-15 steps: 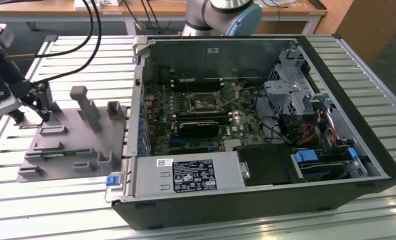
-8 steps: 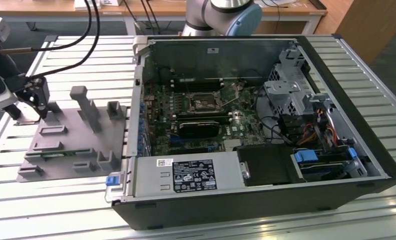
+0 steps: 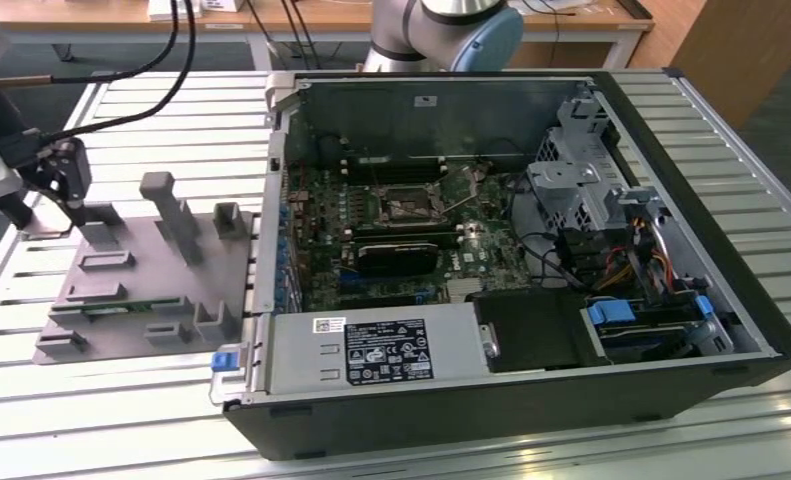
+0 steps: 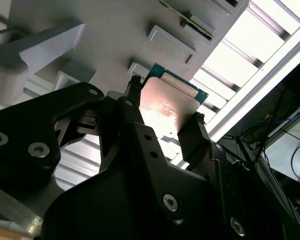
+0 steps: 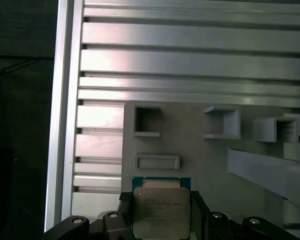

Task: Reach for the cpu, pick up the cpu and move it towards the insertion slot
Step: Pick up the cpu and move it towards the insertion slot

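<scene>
The cpu (image 5: 160,210) is a pale silver square chip with a thin green rim. My gripper (image 5: 161,212) is shut on it, one black finger (image 5: 200,212) against each of two opposite edges. In the second wrist view the cpu (image 4: 167,105) sits between the same fingertips (image 4: 190,137), over the grey fixture plate (image 4: 115,30). In the exterior view my gripper (image 3: 64,185) hangs above the far corner of the fixture plate (image 3: 128,290), at the exterior view's left. The insertion slot (image 3: 406,207), a dark square in a silver bracket, lies on the motherboard inside the open computer case.
The open computer case (image 3: 502,400) lies to the exterior view's right of the fixture, its wall (image 3: 278,200) between fixture and motherboard. Grey posts (image 3: 171,210) and blocks rise from the fixture. A black card (image 3: 398,258) sits below the slot. Cables run from the arm at the left.
</scene>
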`<state>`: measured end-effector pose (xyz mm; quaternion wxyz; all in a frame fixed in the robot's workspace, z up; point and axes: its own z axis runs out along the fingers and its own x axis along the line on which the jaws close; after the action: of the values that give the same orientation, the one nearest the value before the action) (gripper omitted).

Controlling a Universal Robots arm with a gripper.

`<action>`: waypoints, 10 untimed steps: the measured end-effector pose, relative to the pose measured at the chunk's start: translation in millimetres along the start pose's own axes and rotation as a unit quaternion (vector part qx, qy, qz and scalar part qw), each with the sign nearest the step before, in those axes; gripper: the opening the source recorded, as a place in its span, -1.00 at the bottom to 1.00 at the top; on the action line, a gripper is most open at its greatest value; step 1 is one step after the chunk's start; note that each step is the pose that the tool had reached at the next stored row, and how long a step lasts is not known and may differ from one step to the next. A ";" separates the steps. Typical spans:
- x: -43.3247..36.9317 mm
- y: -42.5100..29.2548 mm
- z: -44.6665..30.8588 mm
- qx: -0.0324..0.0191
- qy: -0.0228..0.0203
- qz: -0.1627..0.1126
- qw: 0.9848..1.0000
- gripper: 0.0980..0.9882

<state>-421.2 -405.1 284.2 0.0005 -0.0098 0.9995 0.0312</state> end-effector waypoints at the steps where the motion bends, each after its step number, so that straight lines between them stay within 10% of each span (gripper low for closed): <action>1: 0.0 0.4 -2.0 0.000 0.000 0.000 1.000 0.00; 10: -0.1 3.6 -23.2 0.000 0.000 0.000 1.000 0.00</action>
<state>-421.2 -402.9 307.6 0.0005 -0.0098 0.9995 0.0312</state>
